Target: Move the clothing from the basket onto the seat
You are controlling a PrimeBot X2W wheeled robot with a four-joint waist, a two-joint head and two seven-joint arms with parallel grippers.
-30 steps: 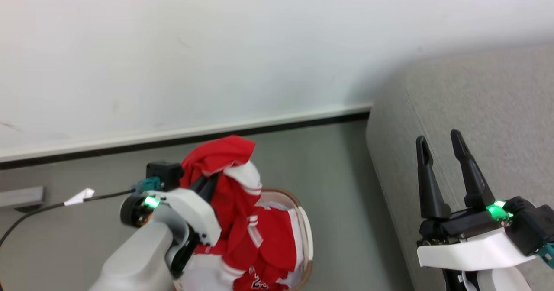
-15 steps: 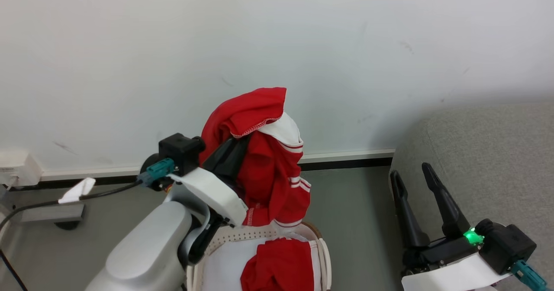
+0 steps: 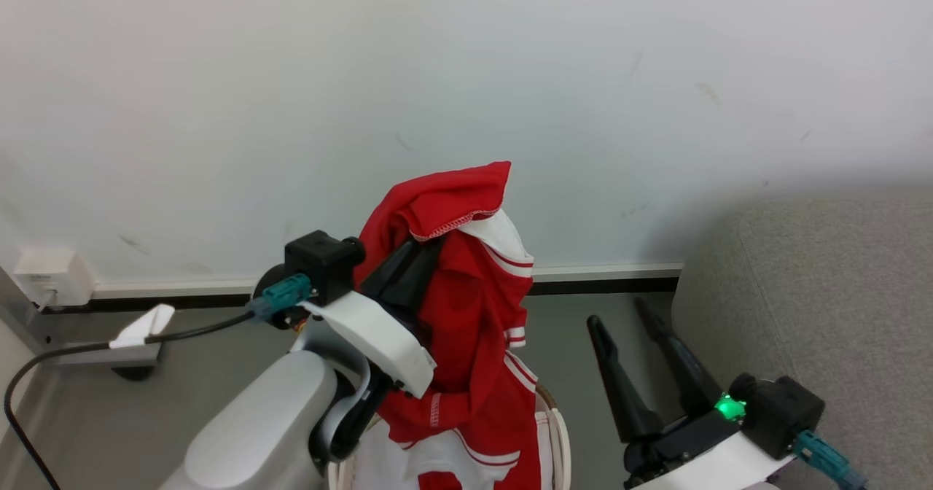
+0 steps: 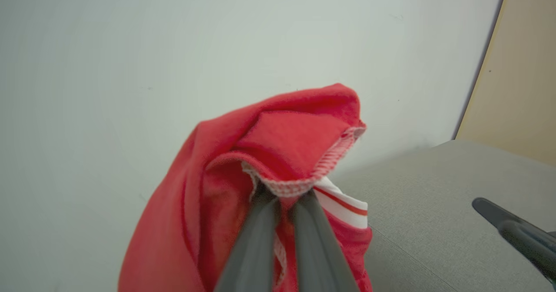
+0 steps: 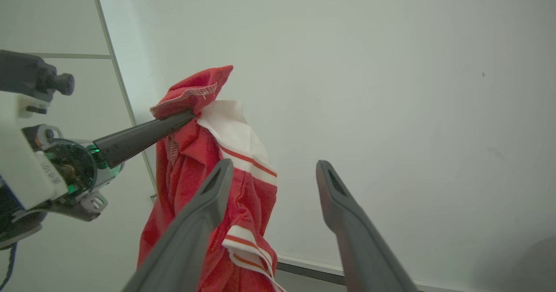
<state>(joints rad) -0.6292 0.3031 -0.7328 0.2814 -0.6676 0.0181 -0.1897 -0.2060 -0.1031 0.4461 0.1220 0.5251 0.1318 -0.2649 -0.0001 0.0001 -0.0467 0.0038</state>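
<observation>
My left gripper (image 3: 431, 248) is shut on a red garment with white panels and stripes (image 3: 474, 315), held high in front of the wall. The cloth folds over the fingertips and hangs down to the cream basket, whose rim (image 3: 560, 439) shows at the bottom edge. In the left wrist view the two fingers (image 4: 265, 240) pinch the stitched hem of the clothing (image 4: 226, 174). My right gripper (image 3: 617, 313) stands open and empty, right of the garment and left of the grey seat (image 3: 824, 308). In the right wrist view the clothing hangs left of centre, partly behind the left finger.
A white wall with a dark baseboard (image 3: 598, 284) runs behind. A black cable with a white tag (image 3: 142, 327) and a socket box (image 3: 51, 278) lie at the left. Grey floor (image 3: 576, 308) separates the basket from the seat (image 4: 434, 222).
The head camera has tilted up. My left gripper has lifted the red garment up out of the basket. My right gripper has shifted left, off the seat's edge toward the garment.
</observation>
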